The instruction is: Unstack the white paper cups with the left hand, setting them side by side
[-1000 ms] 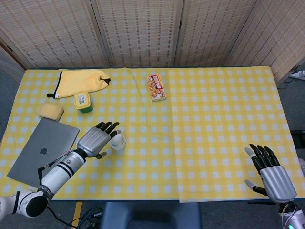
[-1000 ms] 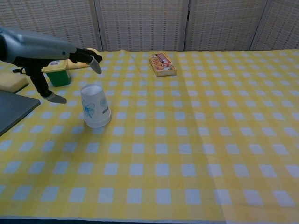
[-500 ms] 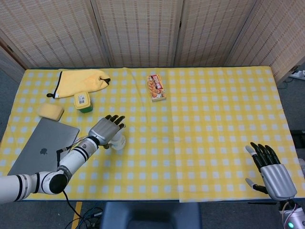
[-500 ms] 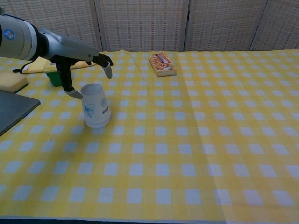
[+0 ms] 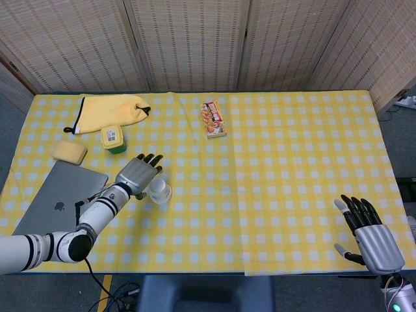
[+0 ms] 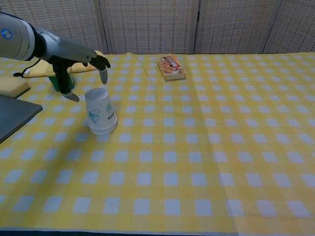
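The stack of white paper cups [image 6: 100, 111] stands upside down on the yellow checked cloth, with a blue flower print on its side; from the head view the stack [image 5: 160, 192] shows left of the table's middle. My left hand [image 6: 81, 67] hovers just above and behind it with fingers spread, holding nothing; the same hand [image 5: 137, 173] sits at the cup's upper left. I cannot tell whether a fingertip touches the cup. My right hand [image 5: 372, 238] rests open at the near right corner, far from the cups.
A grey laptop [image 5: 57, 203] lies closed at the near left. Behind my left hand stand a green tub [image 5: 113, 138], a yellow sponge [image 5: 69, 151] and a yellow cloth [image 5: 111, 111]. A snack box [image 5: 214, 119] lies at the back middle.
My left hand came in over the cup, then drew back slightly to the left. The cups and the right hand stayed put.
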